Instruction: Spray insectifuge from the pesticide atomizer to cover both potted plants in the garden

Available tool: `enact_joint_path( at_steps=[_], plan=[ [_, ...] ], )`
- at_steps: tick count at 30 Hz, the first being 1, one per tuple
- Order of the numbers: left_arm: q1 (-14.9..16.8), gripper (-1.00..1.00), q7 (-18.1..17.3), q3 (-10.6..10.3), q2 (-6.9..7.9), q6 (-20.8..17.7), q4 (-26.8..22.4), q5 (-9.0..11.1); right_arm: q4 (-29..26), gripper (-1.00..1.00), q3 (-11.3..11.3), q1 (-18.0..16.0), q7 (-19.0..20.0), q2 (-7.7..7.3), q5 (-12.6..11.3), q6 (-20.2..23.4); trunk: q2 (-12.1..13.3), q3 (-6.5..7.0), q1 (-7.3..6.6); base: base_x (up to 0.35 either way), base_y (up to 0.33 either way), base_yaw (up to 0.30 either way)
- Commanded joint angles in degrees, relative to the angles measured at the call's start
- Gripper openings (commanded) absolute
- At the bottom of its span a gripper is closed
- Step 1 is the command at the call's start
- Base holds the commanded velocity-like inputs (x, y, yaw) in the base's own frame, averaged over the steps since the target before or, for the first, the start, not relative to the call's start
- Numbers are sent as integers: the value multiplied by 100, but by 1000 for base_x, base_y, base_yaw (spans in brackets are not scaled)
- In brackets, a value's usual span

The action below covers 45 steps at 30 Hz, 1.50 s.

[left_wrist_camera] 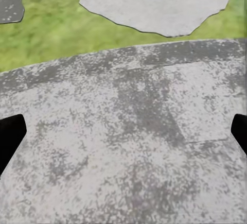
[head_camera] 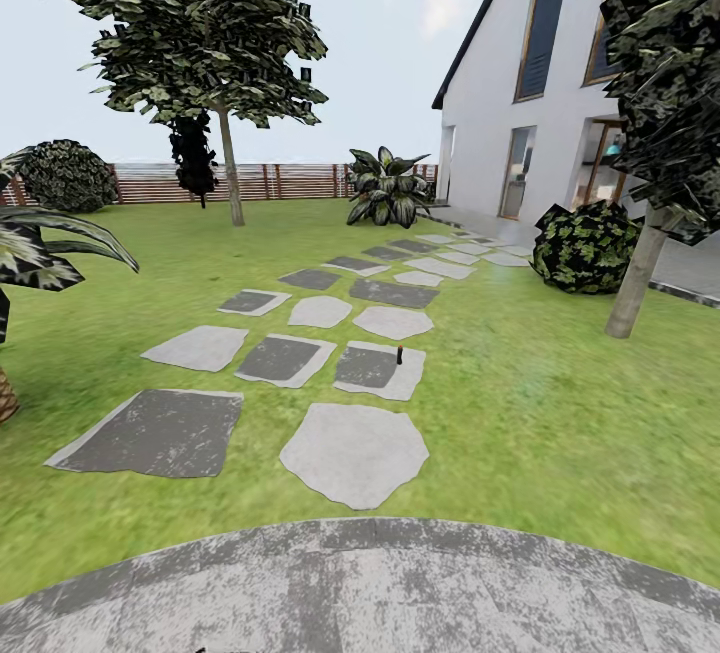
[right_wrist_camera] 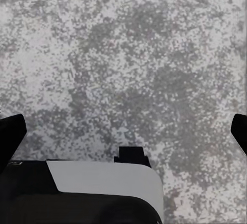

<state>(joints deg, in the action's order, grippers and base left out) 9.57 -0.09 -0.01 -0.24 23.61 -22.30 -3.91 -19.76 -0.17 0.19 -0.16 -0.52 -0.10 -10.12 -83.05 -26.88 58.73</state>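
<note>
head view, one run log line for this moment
place: patio edge, facing stepping stones | small dark object on a stone, identity unclear | left gripper: open, empty | right gripper: open, empty

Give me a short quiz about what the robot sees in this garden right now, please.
1. True or false: the left tool is open, with nothing between its fingers.
2. What lies beneath the right tool? A: grass. B: grey paved patio. C: a wooden fence.
3. In the head view, what does the small dark object stand on?

Key: 1 true. 2 B. 3 a stepping stone.
</note>
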Motion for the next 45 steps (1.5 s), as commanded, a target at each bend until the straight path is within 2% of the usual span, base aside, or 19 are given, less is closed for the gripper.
enact_joint_path(
  at_steps=[1,4,7,12,15,33,45],
  plan=[
    [6,100,0,13,2,93,8,-33,-8,100,-6,1,0,1,-4,-95,-3,-5,0,0,0,0],
    [9,100,3,24,-2,209,-3,15,-10,100,-10,1,17,-1,-7,-201,-3,-5,0,0,0,0],
    [45,100,6,26,-77,236,-41,32,-16,100,-17,1,7,-1,-7,-225,-3,-5,0,0,0,0],
    [309,100,8,27,-114,254,-86,39,-26,100,-33,3,-22,3,-8,-240,-3,-5,0,0,0,0],
    [341,100,9,22,-113,250,-75,40,-28,100,-35,2,-29,7,-8,-240,-3,-5,0,0,0,0],
    [353,100,9,23,-108,232,-55,40,-68,100,-36,2,-28,9,2,-236,-3,-5,0,0,0,-13],
    [353,100,9,37,-108,231,-55,43,-63,100,-38,1,-17,-12,-16,-199,-3,-5,0,235,0,0]
  ],
)
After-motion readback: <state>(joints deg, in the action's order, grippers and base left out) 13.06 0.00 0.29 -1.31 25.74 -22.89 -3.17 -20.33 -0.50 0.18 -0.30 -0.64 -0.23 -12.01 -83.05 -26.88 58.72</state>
